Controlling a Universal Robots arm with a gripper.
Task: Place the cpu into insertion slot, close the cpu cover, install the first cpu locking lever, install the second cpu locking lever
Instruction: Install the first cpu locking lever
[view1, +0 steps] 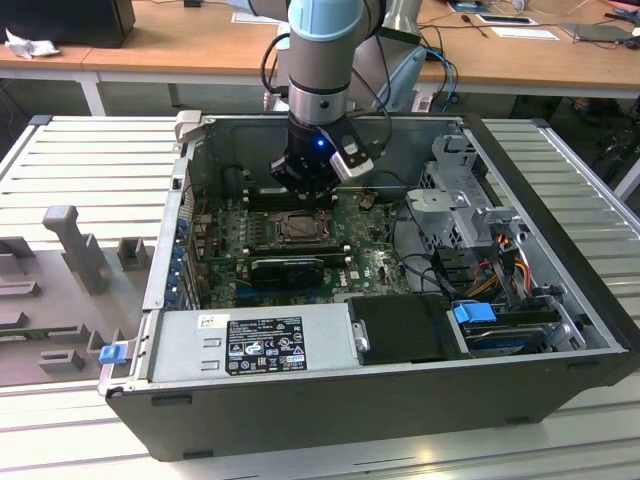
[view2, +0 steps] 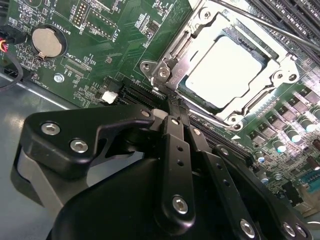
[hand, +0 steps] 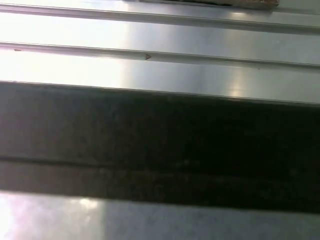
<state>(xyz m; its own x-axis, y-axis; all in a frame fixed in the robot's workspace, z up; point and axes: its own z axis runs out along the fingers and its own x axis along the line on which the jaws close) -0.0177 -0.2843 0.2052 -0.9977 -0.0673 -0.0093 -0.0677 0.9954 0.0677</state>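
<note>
The pale, matte square cpu (view2: 227, 70) sits in the insertion slot (view2: 170, 75) beneath the shiny steel cpu cover (view2: 187, 50). The black gripper (view2: 172, 107), fingers together and empty, hangs just beside the socket.

Ribbed metal table (view1: 90, 150), open computer case (view1: 400, 400), grey fixtures (view1: 75, 240)

We're in a robotics lab: open computer case (view1: 400, 370) on a ribbed aluminium table (view1: 90, 150), grey fixture blocks (view1: 75, 240) left, wooden desks (view1: 200, 40) with cables and papers far behind.
</note>
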